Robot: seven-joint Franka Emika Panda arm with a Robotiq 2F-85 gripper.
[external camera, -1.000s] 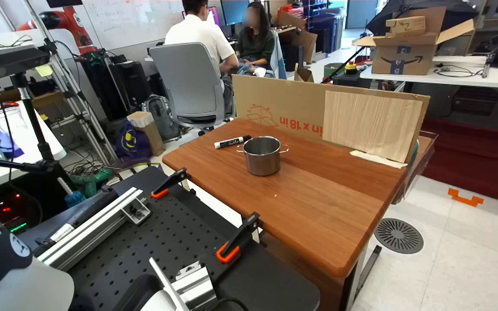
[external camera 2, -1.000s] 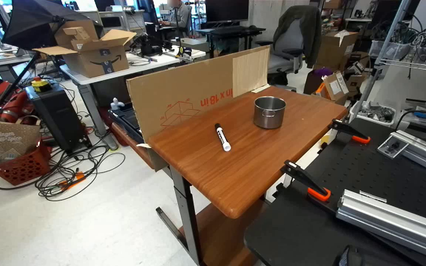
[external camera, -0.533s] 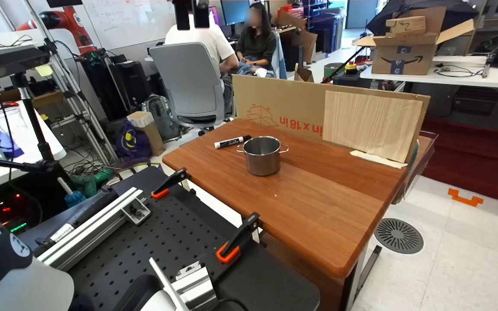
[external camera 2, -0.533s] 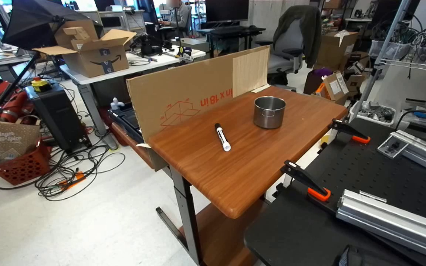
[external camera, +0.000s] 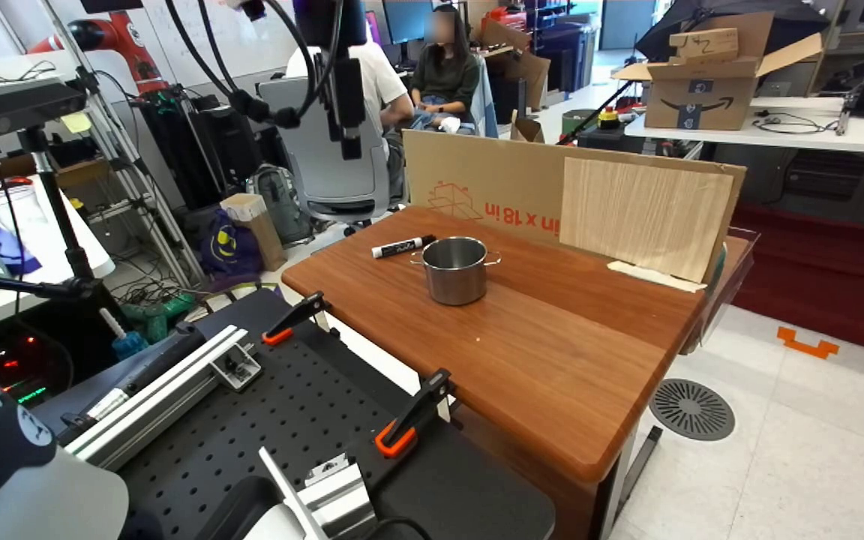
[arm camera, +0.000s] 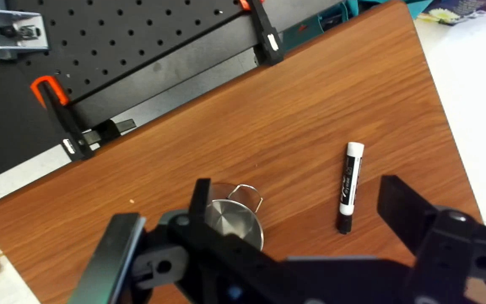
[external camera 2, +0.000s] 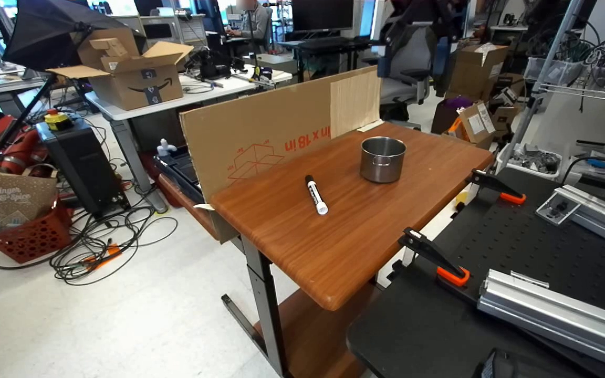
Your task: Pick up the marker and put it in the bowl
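Note:
The marker, white with a black label and a black cap, lies on the wooden table in both exterior views (external camera: 402, 247) (external camera 2: 316, 197) and the wrist view (arm camera: 350, 185). The bowl, a small grey metal pot with wire handles, stands upright beside it (external camera: 457, 274) (external camera 2: 382, 160) (arm camera: 234, 219). In the wrist view a finger hides part of the bowl. My gripper (arm camera: 296, 179) is open and empty, its fingers wide apart. In that view the marker shows between the fingers, nearer the right one. In an exterior view the gripper (external camera: 344, 148) hangs well above the table's far left end.
A cardboard sheet (external camera: 492, 180) stands upright along the table's far edge. Black clamps with orange ends (external camera 2: 434, 254) (arm camera: 268, 38) grip the edge of the black board beside the table. A black perforated board (external camera: 267, 420) with metal rails adjoins the table (external camera: 544, 345).
One second ago the gripper was out of both exterior views. It has come down into view from the top, over the chair. The marker and the bowl have not moved.

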